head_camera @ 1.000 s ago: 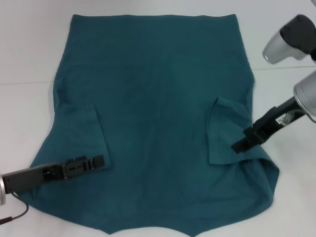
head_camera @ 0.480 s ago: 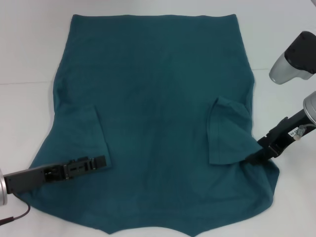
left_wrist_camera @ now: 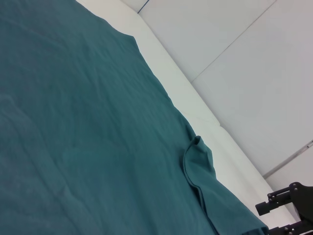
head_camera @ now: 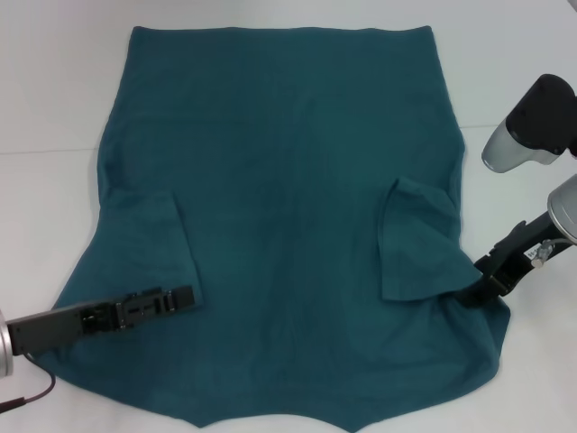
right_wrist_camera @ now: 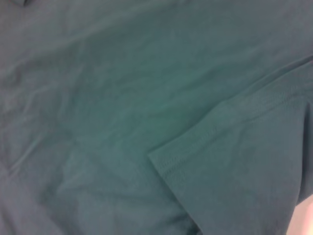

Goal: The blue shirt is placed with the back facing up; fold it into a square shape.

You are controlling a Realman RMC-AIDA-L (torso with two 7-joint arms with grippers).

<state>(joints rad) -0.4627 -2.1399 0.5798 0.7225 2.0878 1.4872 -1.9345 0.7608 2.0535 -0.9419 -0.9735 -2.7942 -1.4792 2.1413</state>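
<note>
I see the blue shirt [head_camera: 279,207] spread back-up on the bench [head_camera: 45,90], long axis running away from me, my left claw [head_camera: 176,298] and right claw [head_camera: 473,290] at opposite side edges, grip states unclear.

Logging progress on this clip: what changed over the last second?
The right hand pulled back off the folded-in sleeve to the shirt's outer edge, toward the robot's right. The left hand stayed on the other sleeve; the shirt lies unchanged.
</note>
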